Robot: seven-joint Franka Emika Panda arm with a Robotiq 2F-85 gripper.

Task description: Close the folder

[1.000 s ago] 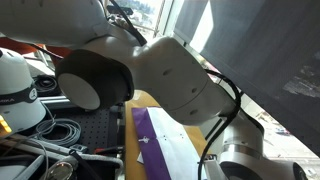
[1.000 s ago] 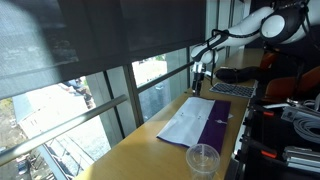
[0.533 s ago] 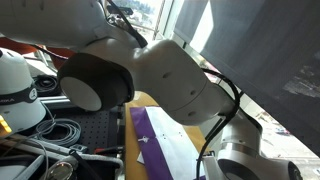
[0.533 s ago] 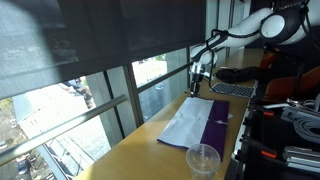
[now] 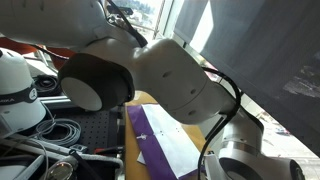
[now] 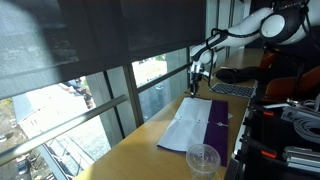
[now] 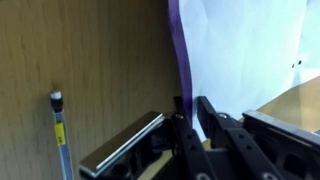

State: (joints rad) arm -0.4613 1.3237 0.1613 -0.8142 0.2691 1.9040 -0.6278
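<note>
The folder lies open on the tan table, white sheets spread out with a purple cover strip along one side. An exterior view shows the purple cover beneath the big arm, which hides the gripper there. In the wrist view the purple edge runs down between my fingertips, with white paper beside it. My gripper is closing on that purple edge at the folder's far end, one finger on each side.
A clear plastic cup stands near the folder's near end. A dark keyboard lies beyond it. A pen lies on the wood. Cables and a white dome sit beside the table; a window runs along it.
The fingers are drawing together from wide open onto the purple edge. That edge has shifted slightly under the arm. The arm itself has barely moved.
</note>
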